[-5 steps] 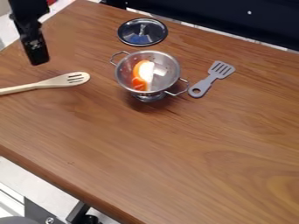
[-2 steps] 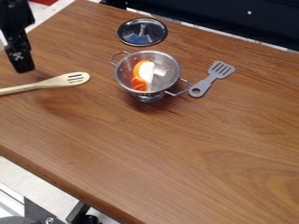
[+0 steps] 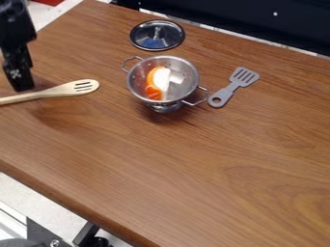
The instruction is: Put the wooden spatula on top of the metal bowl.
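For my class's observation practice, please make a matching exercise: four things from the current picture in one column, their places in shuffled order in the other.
Things
1. Wooden spatula
2. Grey slotted turner
3. Lid
4. Orange and white item

Places
A. Inside the metal bowl
B. On the table, beyond the bowl, towards the picture's top
C. On the table, left of the bowl in the picture
D. On the table, right of the bowl in the picture

Pairs: 1-C, 2-D, 3-B, 4-A
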You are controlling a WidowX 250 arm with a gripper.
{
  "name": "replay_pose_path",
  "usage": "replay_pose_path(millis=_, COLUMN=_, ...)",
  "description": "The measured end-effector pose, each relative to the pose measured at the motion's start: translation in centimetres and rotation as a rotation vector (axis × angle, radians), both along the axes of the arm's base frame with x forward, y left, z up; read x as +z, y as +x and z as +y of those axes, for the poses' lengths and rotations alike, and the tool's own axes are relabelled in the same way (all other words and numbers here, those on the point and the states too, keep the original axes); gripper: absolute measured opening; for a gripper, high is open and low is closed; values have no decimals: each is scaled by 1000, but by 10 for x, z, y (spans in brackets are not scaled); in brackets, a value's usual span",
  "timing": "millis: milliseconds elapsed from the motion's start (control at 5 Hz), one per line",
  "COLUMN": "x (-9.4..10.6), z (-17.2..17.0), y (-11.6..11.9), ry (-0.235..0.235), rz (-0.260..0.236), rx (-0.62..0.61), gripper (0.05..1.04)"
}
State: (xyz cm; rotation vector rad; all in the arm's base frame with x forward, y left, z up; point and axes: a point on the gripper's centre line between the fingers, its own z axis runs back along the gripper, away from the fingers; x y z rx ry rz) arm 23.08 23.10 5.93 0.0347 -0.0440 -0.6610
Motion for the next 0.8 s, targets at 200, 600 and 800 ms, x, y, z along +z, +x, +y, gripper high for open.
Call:
replay_pose_path(millis=200, x=-14, z=-4, y=-7, ry=5, rz=-5, rx=-16, gripper=999)
replay_pose_path(millis=600, x=-22, z=-5, y=-11, ry=25, rz=-3, rx=-6, gripper=967)
replay_pose_path(millis=800, x=-21, z=-2, y=-10, ry=40, rz=-13, rx=-6, gripper=702)
